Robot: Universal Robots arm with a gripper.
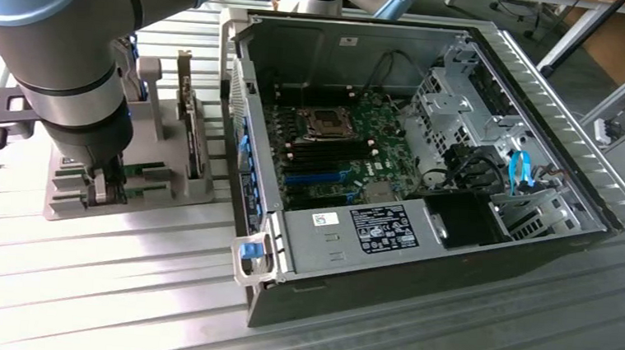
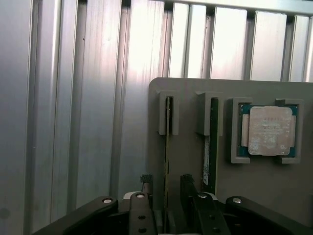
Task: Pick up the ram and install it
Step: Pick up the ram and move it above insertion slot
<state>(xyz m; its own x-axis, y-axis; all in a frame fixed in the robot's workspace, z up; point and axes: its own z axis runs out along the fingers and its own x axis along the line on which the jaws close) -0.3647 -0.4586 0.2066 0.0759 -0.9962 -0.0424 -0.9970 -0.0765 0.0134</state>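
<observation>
One ram [image 2: 167, 147] stands edge-up, nine o'clock of the case [image 1: 392, 300] (exterior view), so your gripper's [image 2: 166, 188] spread jaws straddle its edge.

We take this for a robotics lab or test workshop. We see a large industrial robot arm [image 1: 68, 51] standing over a table [image 1: 118, 277] built of ribbed aluminium profiles. On it lies a desktop computer case [image 1: 334, 36] with its side off and its motherboard [image 1: 336, 156] bare. Beside the case, a grey moulded holder [image 2: 254, 186] keeps loose parts in fitted slots. In the wrist view we see a ram stick [image 2: 167, 147] on edge and a processor chip [image 2: 271, 129] there. Behind the table we make out metal furniture legs [image 1: 576, 32].
</observation>
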